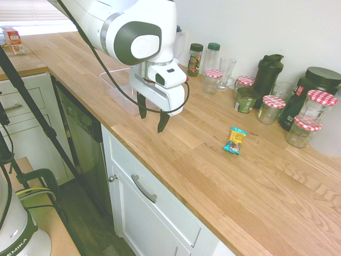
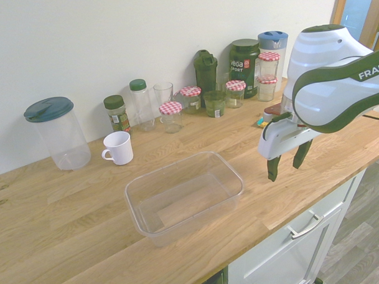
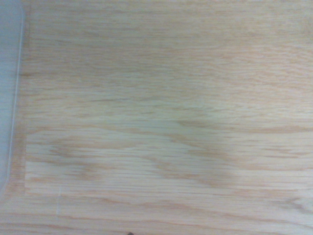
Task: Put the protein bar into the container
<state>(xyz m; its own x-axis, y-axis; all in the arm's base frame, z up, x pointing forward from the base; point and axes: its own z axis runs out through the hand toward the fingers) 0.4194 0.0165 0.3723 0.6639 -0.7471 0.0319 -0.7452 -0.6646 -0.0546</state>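
The protein bar (image 1: 235,140), teal-blue with yellow and dark print, lies flat on the wooden counter, in front of the jars. In the second exterior view only a sliver of the protein bar (image 2: 261,121) shows behind the gripper's body. The clear lidless container (image 2: 178,162) stands empty near the counter's front edge; the arm partly hides the container (image 1: 113,87) in the first exterior view. My gripper (image 1: 152,116) (image 2: 287,163) hangs open and empty above bare counter, between container and bar. The wrist view shows wood grain and the container's blurred edge (image 3: 9,98).
Red-checked-lid jars (image 1: 273,108), spice bottles (image 2: 117,113), a glass and dark shaker bottles (image 1: 267,73) line the wall. A white mug (image 2: 119,147) and a tall clear jug with a teal lid (image 2: 57,133) stand behind the container. The counter's front edge (image 1: 160,170) runs close below the gripper.
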